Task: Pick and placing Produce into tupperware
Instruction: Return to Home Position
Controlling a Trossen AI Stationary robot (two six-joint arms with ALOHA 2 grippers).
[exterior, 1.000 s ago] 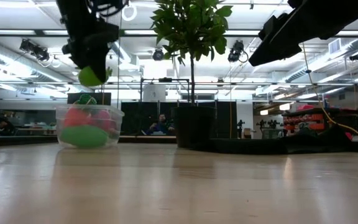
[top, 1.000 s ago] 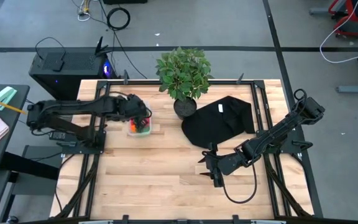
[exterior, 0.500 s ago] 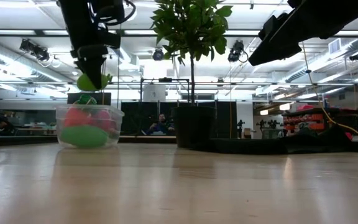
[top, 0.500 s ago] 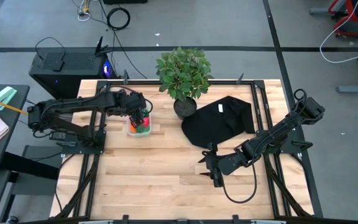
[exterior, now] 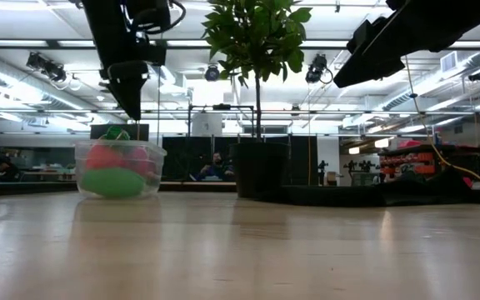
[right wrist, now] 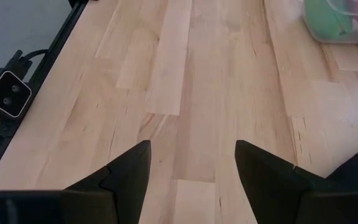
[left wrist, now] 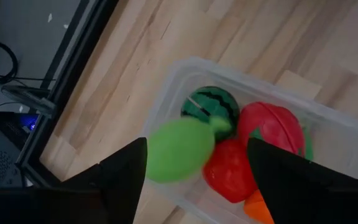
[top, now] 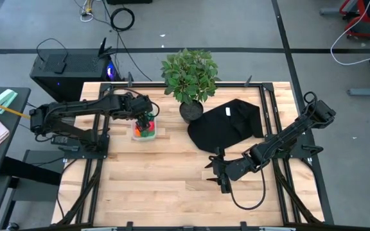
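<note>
The tupperware [top: 144,131] is a clear tub standing on the table's far-left part, also seen in the low view [exterior: 120,169]. It holds the dark green striped ball [left wrist: 211,109], a pink-red piece [left wrist: 271,126], a red piece [left wrist: 230,174] and an orange piece [left wrist: 260,207]. The light green oblong piece [left wrist: 179,150] lies in the tub on the side toward its rim, below my left gripper [left wrist: 196,149]. That gripper hangs open over the tub [top: 148,119] and touches nothing. My right gripper [top: 214,173] waits open above bare wood near the table's middle.
A leafy potted plant [top: 190,78] stands at the far edge, right of the tub. A black cloth sheet [top: 229,124] lies beside it, toward the right. Black frame rails [top: 92,173] run along the table's sides. Bare wood [top: 166,179] spreads across the near half.
My left gripper, holding the light green piece over the tub, shifted slightly and let go. The piece no longer hangs under its fingers in the low view; it has dropped into the tub.
</note>
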